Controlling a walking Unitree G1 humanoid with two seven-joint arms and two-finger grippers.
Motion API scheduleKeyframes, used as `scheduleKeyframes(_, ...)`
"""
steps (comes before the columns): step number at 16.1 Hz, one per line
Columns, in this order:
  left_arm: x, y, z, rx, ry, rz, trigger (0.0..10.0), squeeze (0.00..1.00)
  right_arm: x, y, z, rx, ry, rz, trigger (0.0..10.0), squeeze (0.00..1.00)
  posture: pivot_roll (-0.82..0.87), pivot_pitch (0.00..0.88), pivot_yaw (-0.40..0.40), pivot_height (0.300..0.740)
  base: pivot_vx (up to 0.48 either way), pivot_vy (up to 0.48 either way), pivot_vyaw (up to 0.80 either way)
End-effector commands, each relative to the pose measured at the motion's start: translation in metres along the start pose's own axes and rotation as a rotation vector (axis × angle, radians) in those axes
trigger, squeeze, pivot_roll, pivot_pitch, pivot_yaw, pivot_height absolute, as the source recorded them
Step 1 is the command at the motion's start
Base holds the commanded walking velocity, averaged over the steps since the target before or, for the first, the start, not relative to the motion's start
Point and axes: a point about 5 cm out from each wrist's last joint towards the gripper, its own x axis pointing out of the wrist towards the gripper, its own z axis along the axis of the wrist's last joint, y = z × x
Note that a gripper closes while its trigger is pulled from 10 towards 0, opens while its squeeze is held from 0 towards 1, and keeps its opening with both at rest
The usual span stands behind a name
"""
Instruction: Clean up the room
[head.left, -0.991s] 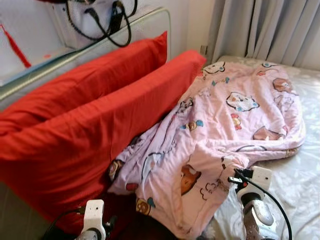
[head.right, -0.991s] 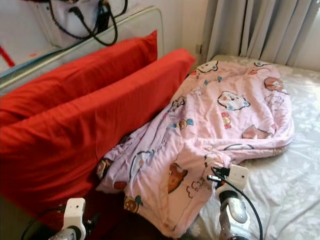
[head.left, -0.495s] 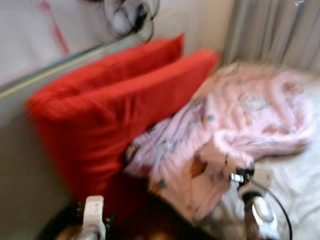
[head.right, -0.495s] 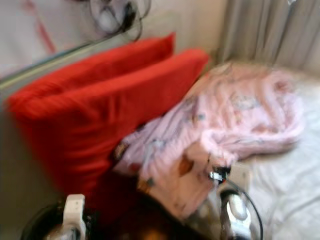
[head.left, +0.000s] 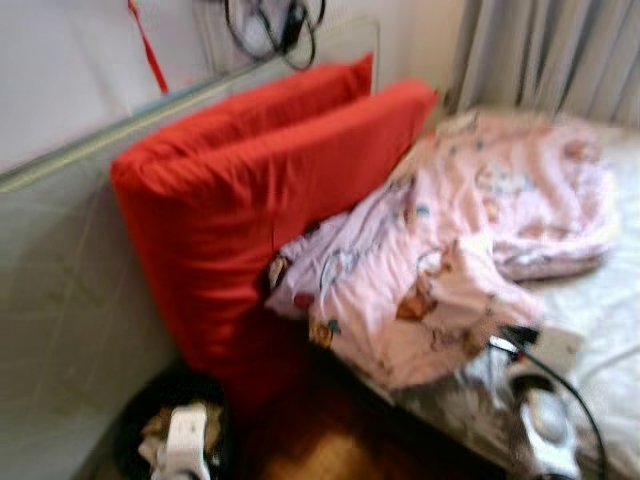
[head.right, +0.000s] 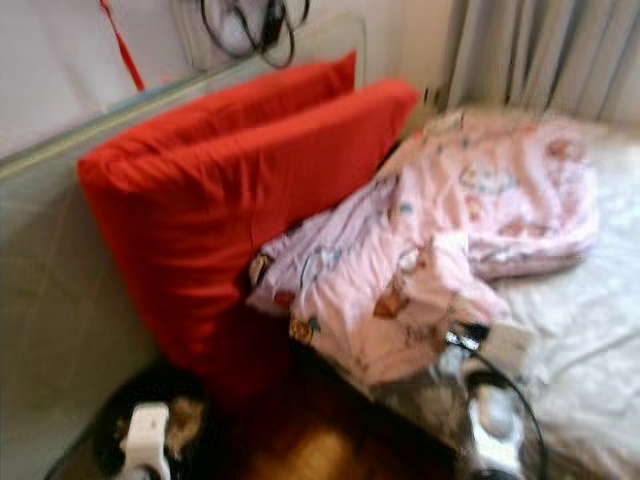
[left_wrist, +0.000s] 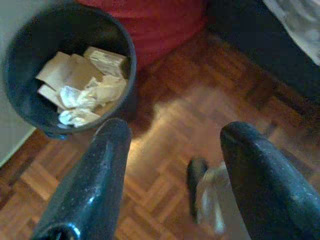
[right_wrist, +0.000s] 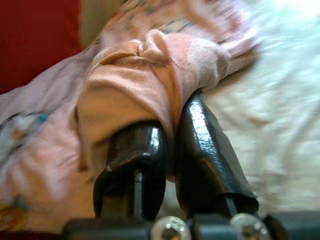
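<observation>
One red cushion (head.left: 270, 180), folded in half, leans against the grey headboard (head.left: 60, 260), and it sits further right in the head views than a second ago because the camera has swung left and back. That shift has brought the wooden parquet floor (left_wrist: 165, 125) and a black waste bin (left_wrist: 67, 75) into sight at the foot of the cushion. On the white bedsheet (head.left: 600, 330) the pink cartoon-print blanket (head.left: 470, 240) has changed shape: a second ago it lay spread along the bed with its near edge hanging low, whereas its near corner is now bunched and drawn up toward the right gripper (right_wrist: 170, 135). In the right wrist view this gripper's two black fingers (right_wrist: 135, 165) are pressed together on a twisted fold of the blanket, which wraps over their tips. Grey curtains (head.left: 550, 50) hang behind the bed, and a looped black cable (head.left: 275, 30) hangs on the wall above the headboard beside a red cord (head.left: 148, 45). The left gripper (left_wrist: 172, 150) hangs low over the floor beside the bin, its fingers spread wide and holding nothing. Crumpled white paper and flattened cardboard (left_wrist: 82, 85) lie inside the bin. Both head views are slightly blurred.
</observation>
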Motion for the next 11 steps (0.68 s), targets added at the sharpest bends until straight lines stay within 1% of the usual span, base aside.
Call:
scheduleKeyframes(1, 0.0, 0.006, 0.004, 0.012, -0.008, 0.015, 10.0, 0.0, 0.005, 0.008, 0.012, 0.0, -0.068, 0.016, 10.0, 0.0, 0.05, 0.009, 0.049, 0.74, 0.0, 0.0, 0.0)
scheduleKeyframes(3, 0.0, 0.005, 0.003, 0.027, -0.004, 0.013, 10.0, 0.0, 0.008, 0.002, 0.026, -0.041, -0.145, -0.016, 10.0, 0.0, 0.05, 0.01, 0.049, 0.74, 0.0, 0.0, 0.0)
scheduleKeyframes(4, 0.0, 0.005, 0.003, 0.026, -0.001, 0.013, 10.0, 0.0, 0.01, -0.004, 0.034, -0.052, -0.18, -0.05, 10.0, 0.0, 0.05, 0.01, 0.049, 0.74, 0.0, 0.0, 0.0)
scheduleKeyframes(5, 0.0, 0.005, 0.002, 0.028, 0.001, 0.012, 10.0, 0.0, 0.012, -0.013, 0.046, -0.085, -0.231, -0.09, 10.0, 0.0, 0.04, 0.011, 0.049, 0.74, 0.0, 0.0, 0.0)
scheduleKeyframes(7, 0.0, 0.005, 0.001, 0.029, 0.003, 0.011, 10.0, 0.0, 0.013, -0.018, 0.057, -0.129, -0.273, -0.099, 10.0, 0.0, 0.04, 0.014, 0.05, 0.74, 0.0, 0.0, 0.0)
scheduleKeyframes(8, 0.0, 0.005, 0.001, 0.029, 0.003, 0.01, 10.0, 0.0, 0.013, -0.019, 0.06, -0.135, -0.285, -0.101, 10.0, 0.0, 0.04, 0.014, 0.05, 0.74, 0.0, 0.0, 0.0)
scheduleKeyframes(9, 0.0, 0.004, 0.001, 0.031, 0.004, 0.009, 10.0, 0.0, 0.012, -0.022, 0.068, -0.167, -0.322, -0.113, 10.0, 0.0, 0.04, 0.015, 0.049, 0.74, 0.0, 0.0, 0.0)
scheduleKeyframes(11, 0.0, 0.004, 0.001, 0.032, 0.005, 0.007, 10.0, 0.0, 0.009, -0.028, 0.078, -0.209, -0.369, -0.146, 10.0, 0.0, 0.04, 0.015, 0.049, 0.74, 0.0, 0.0, 0.0)
